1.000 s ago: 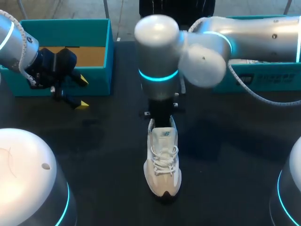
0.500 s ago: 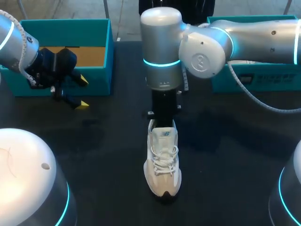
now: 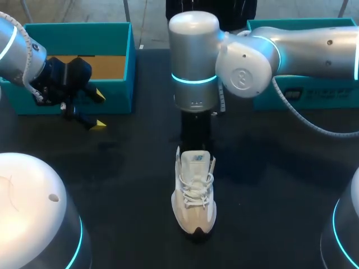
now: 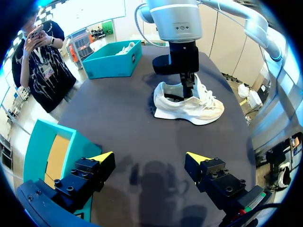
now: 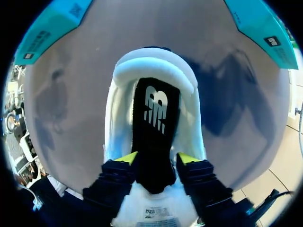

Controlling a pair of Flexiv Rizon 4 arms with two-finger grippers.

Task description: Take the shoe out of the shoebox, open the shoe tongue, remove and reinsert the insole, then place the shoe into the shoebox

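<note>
We stand the shoe (image 3: 194,196) upright at mid-counter (image 3: 280,185), toe toward the near edge, so the right pincer (image 5: 157,158), narrowly parted, grips the black insole (image 5: 154,113) from above, while the left pincer (image 3: 99,110) hovers wide open, empty, beside the far-left shoebox (image 3: 120,95).

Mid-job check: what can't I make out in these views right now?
Right gripper: in the head view the shoe hides its fingertips; the wrist views do not settle whether it holds the insole.
Insole's front end: right wrist view, hidden under the gripper and tongue.
Right shoebox inside: head view, the right arm covers it; in the left wrist view something white lies in it, too small to name.
</note>
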